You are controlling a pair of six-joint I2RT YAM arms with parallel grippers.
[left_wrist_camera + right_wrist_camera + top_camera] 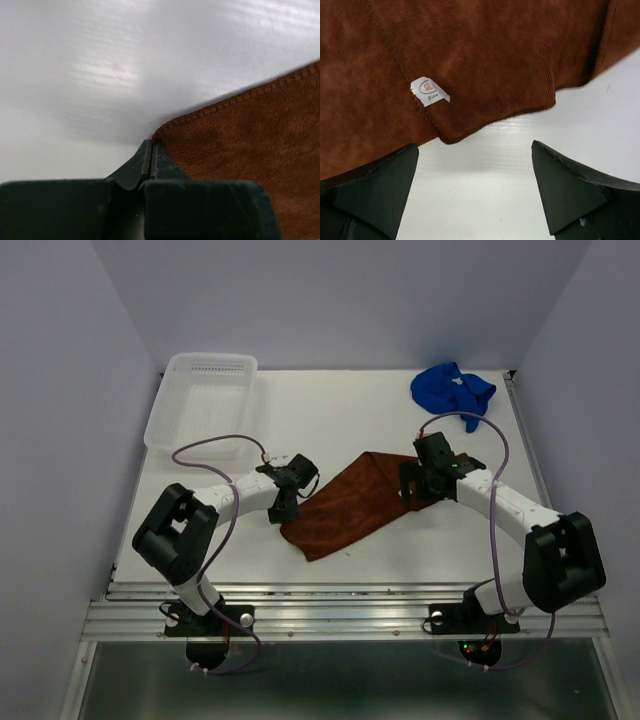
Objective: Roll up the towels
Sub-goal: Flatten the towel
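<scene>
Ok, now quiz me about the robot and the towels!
1. Fill in: the left hand pinches the brown towel at its ____.
2. Which hand stands wide open? A left, B right.
3. True or false: the blue towel sits in the basket.
Key: 1 corner. 2 B, the right hand. 3 False: the blue towel lies on the table, outside the basket.

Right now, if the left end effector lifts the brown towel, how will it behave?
Likely floppy: the brown towel lies flat, one edge folded, so it should drape from the corner the left end effector seems to pinch. Thin, so probably light. Its pile may drag on the table.
</scene>
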